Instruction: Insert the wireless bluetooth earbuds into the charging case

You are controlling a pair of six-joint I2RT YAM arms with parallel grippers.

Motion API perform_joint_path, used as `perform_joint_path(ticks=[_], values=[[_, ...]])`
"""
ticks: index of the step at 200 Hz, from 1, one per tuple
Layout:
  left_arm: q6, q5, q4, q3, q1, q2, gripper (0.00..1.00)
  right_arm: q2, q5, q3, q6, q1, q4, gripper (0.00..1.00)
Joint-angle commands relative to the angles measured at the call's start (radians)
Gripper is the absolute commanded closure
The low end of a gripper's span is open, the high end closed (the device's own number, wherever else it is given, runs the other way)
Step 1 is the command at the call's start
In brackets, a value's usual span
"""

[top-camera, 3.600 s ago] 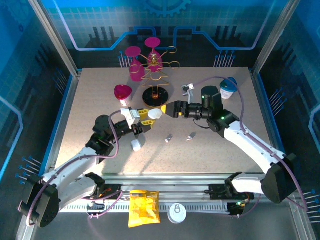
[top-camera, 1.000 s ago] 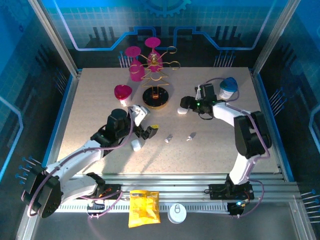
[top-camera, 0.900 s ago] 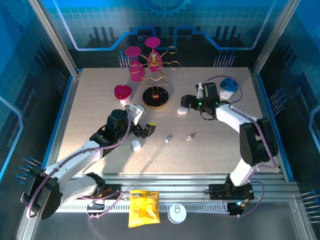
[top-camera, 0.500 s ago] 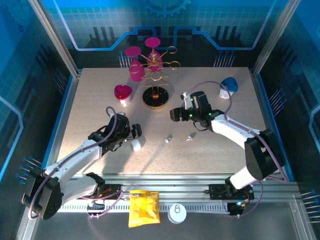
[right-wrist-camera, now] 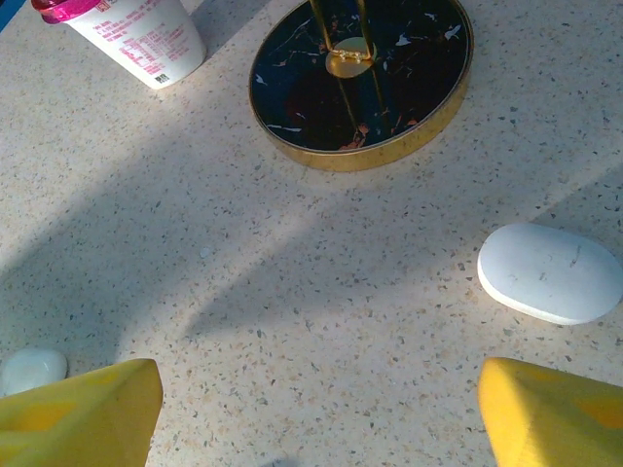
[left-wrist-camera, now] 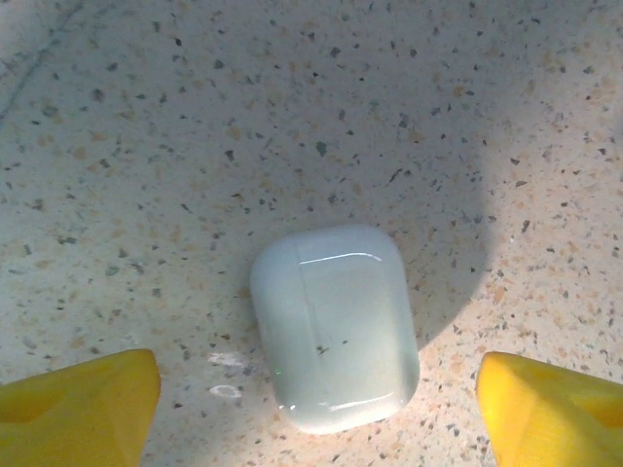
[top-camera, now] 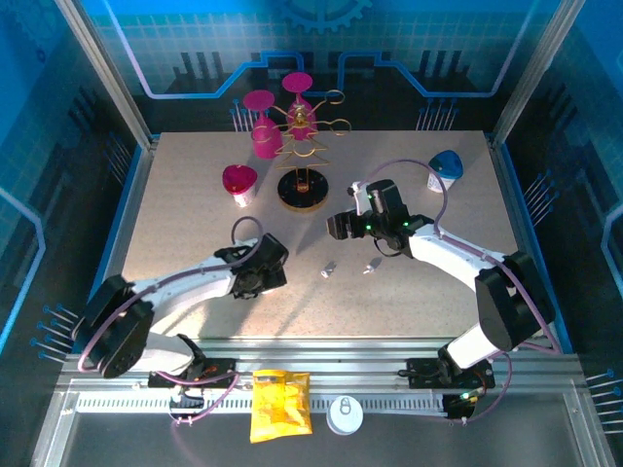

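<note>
Beige speckled table [top-camera: 195, 233] carries everything. At its far side a gold stand [top-camera: 304, 136] with pink glasses behind it rises from a black, gold-rimmed base [right-wrist-camera: 360, 73]. A pink-lidded cup [right-wrist-camera: 122, 29] stands left of the base, and a blue-lidded cup [top-camera: 446, 163] sits near the far right corner.

Right gripper [right-wrist-camera: 316, 413] hangs near the base with its jaws wide apart, holding nothing. Its wrist view has an oval case [right-wrist-camera: 550, 272] lying flat on the table just ahead of the right finger.

Left gripper [left-wrist-camera: 316, 401] is spread open astride a white case [left-wrist-camera: 336, 326], with the yellow fingertips [left-wrist-camera: 78, 404] clear of it on both sides. From above, the left wrist covers that case.

Two earbuds [top-camera: 329, 269] lie on bare table between the arms, outside any case and apart from both grippers.
</note>
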Motion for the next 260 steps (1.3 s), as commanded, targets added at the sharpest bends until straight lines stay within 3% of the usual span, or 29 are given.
perform_joint_path(ticks=[1, 90, 119, 162, 194, 224, 248, 260], values=[[-0.031, -0.055, -0.073, 0.056, -0.027, 0.067, 0.19, 0.006, 0.01, 0.001, -0.005, 0.007, 0.008, 0.16], [-0.068, -0.019, -0.039, 0.066, -0.037, 0.165, 0.45, -0.014, 0.039, -0.012, -0.006, 0.004, -0.003, 0.15], [-0.067, -0.028, -0.029, 0.062, -0.037, 0.152, 0.6, -0.045, 0.031, -0.016, 0.001, 0.0, -0.009, 0.16], [-0.018, -0.073, -0.034, 0.078, -0.037, 0.109, 0.59, -0.13, -0.023, -0.032, 0.018, -0.023, -0.034, 0.16], [0.196, -0.097, 0.146, 0.037, -0.047, 0.018, 0.58, -0.176, -0.234, -0.037, 0.054, -0.071, -0.054, 0.16], [0.524, -0.055, 0.427, -0.058, -0.05, -0.098, 0.57, -0.188, -0.449, 0.007, 0.056, -0.114, -0.166, 0.17], [0.827, 0.143, 0.688, -0.155, -0.049, -0.195, 0.61, -0.186, -0.546, 0.061, 0.041, -0.122, -0.288, 0.17], [0.915, 0.193, 0.795, -0.196, -0.05, -0.23, 0.61, -0.185, -0.583, 0.084, 0.049, -0.121, -0.328, 0.18]])
